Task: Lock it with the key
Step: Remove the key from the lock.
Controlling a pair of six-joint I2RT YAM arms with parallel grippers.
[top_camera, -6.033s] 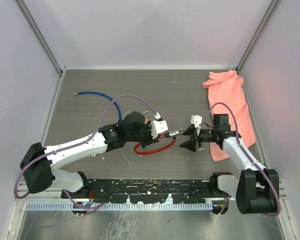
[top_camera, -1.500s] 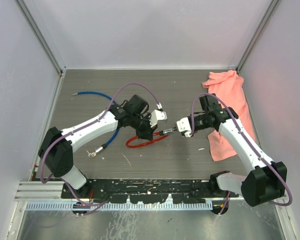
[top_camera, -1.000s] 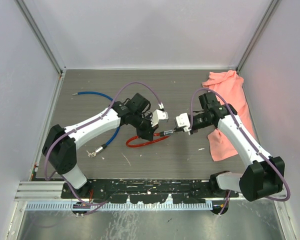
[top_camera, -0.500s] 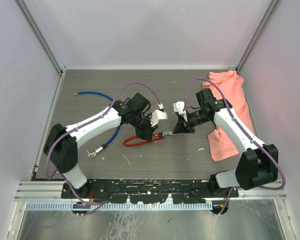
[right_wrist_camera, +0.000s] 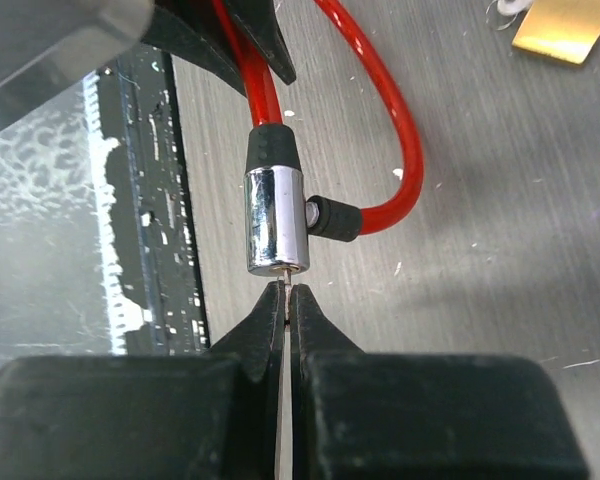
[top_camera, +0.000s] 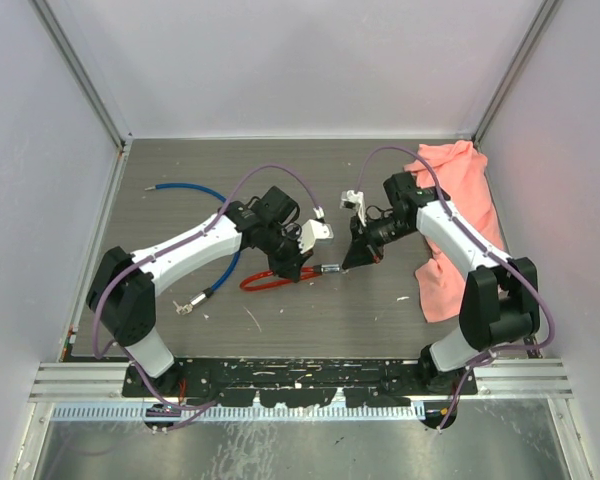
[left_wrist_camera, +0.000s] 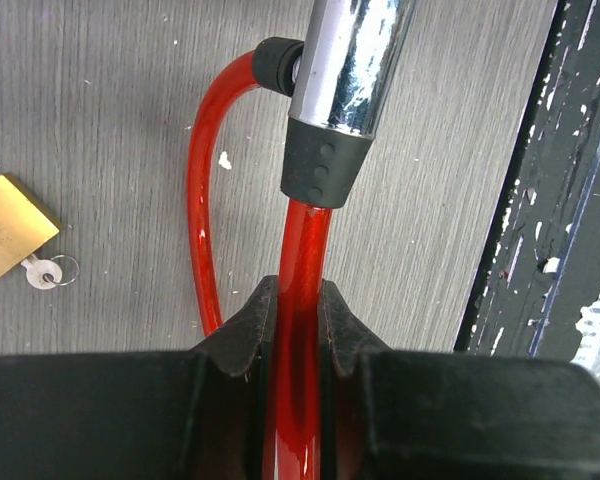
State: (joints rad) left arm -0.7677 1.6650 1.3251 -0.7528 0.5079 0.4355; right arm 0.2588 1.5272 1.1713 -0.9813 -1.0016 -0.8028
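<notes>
One chrome-barrelled red cable lock (right_wrist_camera: 276, 220), desk (top_camera: 180, 165) centre: left end effector (left_wrist_camera: 298, 300) clamps its cable, right end effector (right_wrist_camera: 287, 300) pinches one thin metal key (right_wrist_camera: 286, 289) at the barrel's 3 o'clock end.

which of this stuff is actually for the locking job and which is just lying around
In the job: red plastic-coated cable lock with chrome metal cylinder, gripped by the left claw; thin metal key at the cylinder's end, pinched in the right claw.
Lying about: small brass padlock with its own silver key; crumpled pink cloth; blue cable.
</notes>
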